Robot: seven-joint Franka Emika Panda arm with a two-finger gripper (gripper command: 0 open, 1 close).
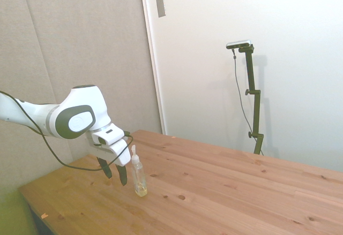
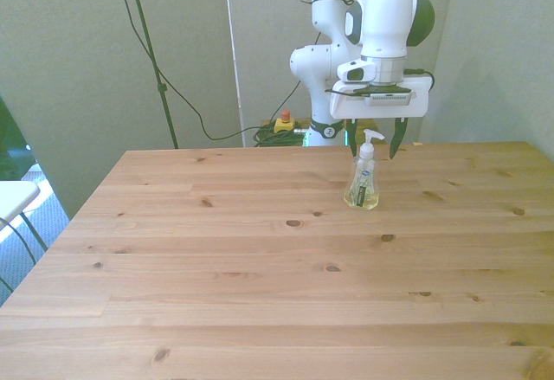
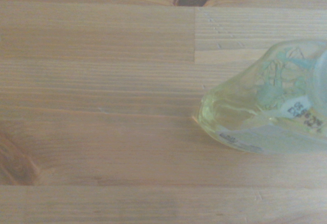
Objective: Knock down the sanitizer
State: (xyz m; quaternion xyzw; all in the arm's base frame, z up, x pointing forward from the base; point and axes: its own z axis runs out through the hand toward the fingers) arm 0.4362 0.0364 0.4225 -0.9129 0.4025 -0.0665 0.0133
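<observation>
The sanitizer [image 2: 363, 178] is a small clear bottle with a white pump top and pale yellow liquid. It stands upright on the wooden table [image 2: 260, 267], toward the far right in the front view. My gripper [image 2: 373, 144] hangs open just behind it, with one dark finger showing on each side of the pump top. In the side view the gripper [image 1: 113, 172] is just left of the sanitizer [image 1: 139, 177], fingertips a little above the wood and apart from the bottle. The wrist view shows the sanitizer's base [image 3: 265, 101] from close above.
The table's near-left edge [image 1: 32, 203] lies just below the arm in the side view. Behind the far edge are black cables and a red-and-yellow button [image 2: 283, 120] on a wooden stand. A white object [image 2: 13, 198] sits off the front view's left.
</observation>
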